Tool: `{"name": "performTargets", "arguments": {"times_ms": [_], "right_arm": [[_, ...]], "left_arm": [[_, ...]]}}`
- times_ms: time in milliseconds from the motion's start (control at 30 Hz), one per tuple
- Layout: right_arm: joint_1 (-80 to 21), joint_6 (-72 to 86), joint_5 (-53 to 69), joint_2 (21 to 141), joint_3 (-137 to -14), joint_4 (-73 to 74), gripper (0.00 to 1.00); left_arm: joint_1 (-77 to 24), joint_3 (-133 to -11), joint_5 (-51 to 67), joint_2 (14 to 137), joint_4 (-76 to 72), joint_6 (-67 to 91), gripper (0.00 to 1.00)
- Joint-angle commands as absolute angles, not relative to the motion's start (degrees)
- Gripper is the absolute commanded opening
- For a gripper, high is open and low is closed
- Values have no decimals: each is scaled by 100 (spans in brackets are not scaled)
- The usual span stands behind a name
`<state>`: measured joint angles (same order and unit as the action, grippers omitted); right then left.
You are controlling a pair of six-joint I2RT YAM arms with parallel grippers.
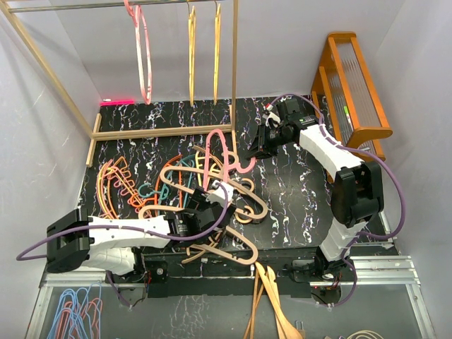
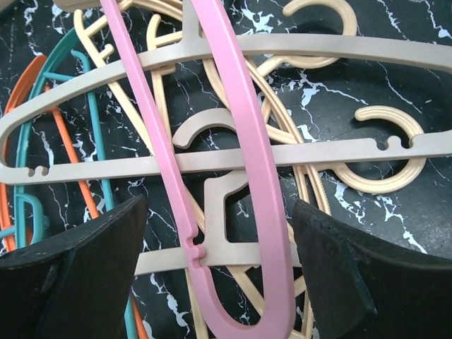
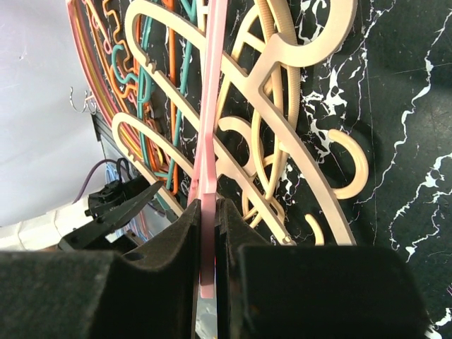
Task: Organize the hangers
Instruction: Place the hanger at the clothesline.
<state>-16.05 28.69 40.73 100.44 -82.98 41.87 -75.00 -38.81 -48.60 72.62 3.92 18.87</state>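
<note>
Table [image 1: 296, 205], free room: bare strip between hanger pile [image 1: 176, 187] and right arm [image 1: 353, 194]; bare patch behind base rail [image 1: 159, 132].
Obstacles: pile across centre-left; pink hanger [image 3: 212, 106] stretching from pile to right gripper [image 3: 207, 212], pinched there; hung hangers [image 1: 192, 56] under rod [image 1: 106, 6]; wooden stand [image 1: 357, 85] at right edge.

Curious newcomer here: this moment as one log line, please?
right claw: shut on pink hanger | left claw: open around it | rail: some hangers hung
</note>
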Motion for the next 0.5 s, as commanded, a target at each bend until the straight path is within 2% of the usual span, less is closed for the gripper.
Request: {"name": "performTargets", "arguments": {"times_ms": [0, 133, 233, 333, 467], "right_arm": [[-1588, 2916, 4372, 9949, -8490, 3973, 8], [-1586, 2918, 4570, 9956, -8531, 3973, 8], [-1586, 2902, 4892, 9967, -8575, 3964, 8], [-1591, 2867, 5234, 10050, -8603, 3964, 8], [-1585, 2742, 5307, 10081, -8636, 3926, 8]], "left_arm": [[-7230, -3764, -4215, 7287, -100, 1932, 77], [-7088, -3600, -3764, 7419, -289, 2074, 61], [-7061, -3510, -3700, 7514, -220, 2286, 34], [-6973, -3521, -3856, 7551, 195, 2648, 0], [-6796, -3742, -4614, 7401, 1746, 3806, 0]]}}
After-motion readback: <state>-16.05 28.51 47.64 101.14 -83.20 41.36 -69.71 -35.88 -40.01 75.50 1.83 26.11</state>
